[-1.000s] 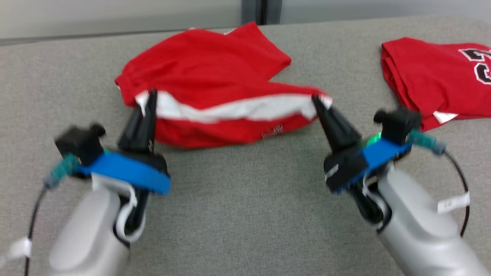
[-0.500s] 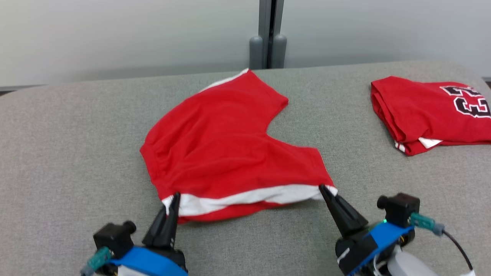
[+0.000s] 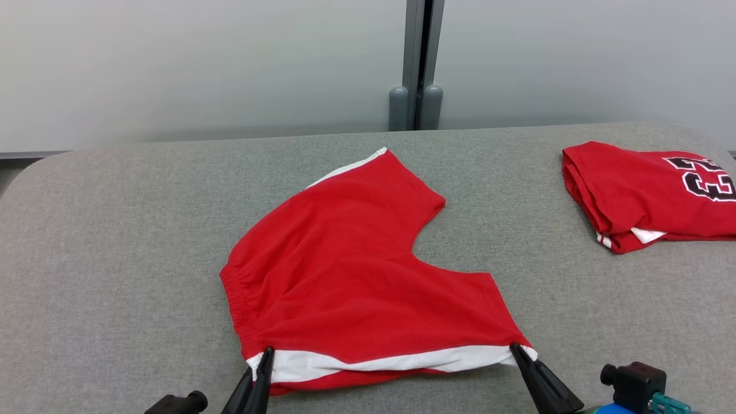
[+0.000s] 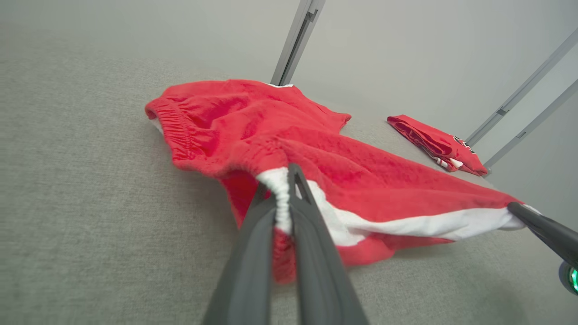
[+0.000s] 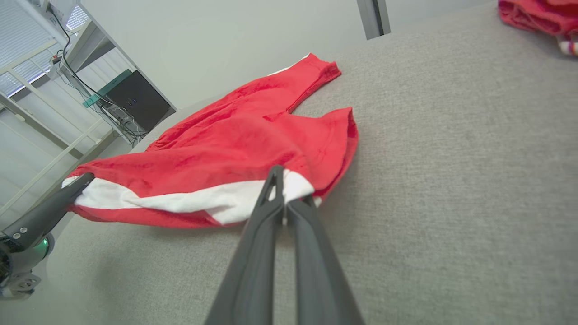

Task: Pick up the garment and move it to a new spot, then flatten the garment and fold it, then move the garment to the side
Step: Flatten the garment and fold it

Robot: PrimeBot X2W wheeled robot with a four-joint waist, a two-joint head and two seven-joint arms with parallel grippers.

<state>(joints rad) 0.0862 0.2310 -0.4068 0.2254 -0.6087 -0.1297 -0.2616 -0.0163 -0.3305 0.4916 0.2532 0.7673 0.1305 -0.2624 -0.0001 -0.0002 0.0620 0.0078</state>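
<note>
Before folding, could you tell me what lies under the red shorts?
Red shorts rest on the grey table; left gripper and right gripper pinch their edge. Anything beneath is hidden.

**One number, on the folded jersey**

The only marking that can be read is a large number (image 3: 702, 177) in black digits edged in white. It is printed on the folded red jersey (image 3: 627, 190), well to the right of the red shorts (image 3: 351, 276). It looks like "23" — the far digit is cut by the frame edge. In the left wrist view the print is too small to read.

A lab or office (hard to say which): grey partition panels (image 3: 201, 69), dark equipment box (image 5: 135, 101), fabric-covered table (image 3: 115, 230).
</note>
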